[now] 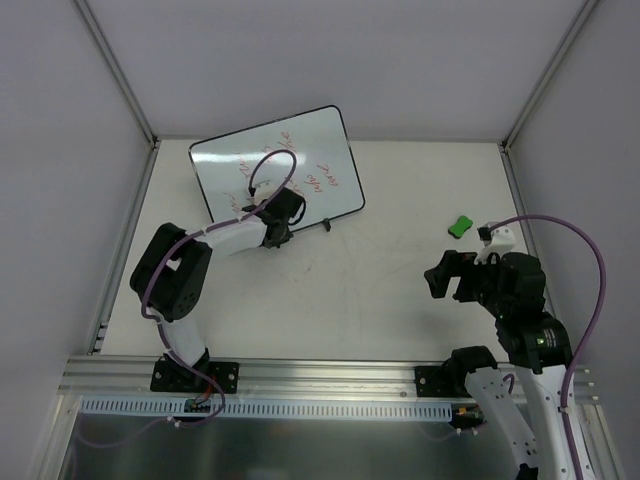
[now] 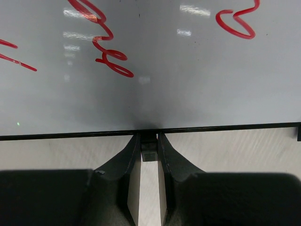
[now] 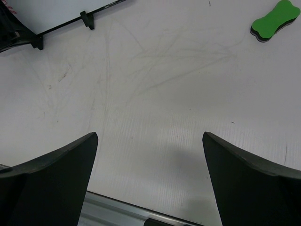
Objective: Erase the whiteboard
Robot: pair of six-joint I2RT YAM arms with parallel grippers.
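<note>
Two grips, unalike: pinches the whiteboard (image 1: 305,150) by its lower frame edge with left gripper (image 2: 149,141), far-left on table (image 1: 380,295); holds right gripper (image 3: 149,135) spread wide, well apart from whiteboard, near green eraser (image 1: 460,226).

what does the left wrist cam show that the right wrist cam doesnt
Only the left wrist: the red handwriting large and close on the whiteboard, and the left gripper shut on the board's lower frame. Only the right wrist: the green eraser lying on the table, and the right gripper open wide above bare tabletop. Both: the whiteboard's black lower edge and the white table beside it.
</note>
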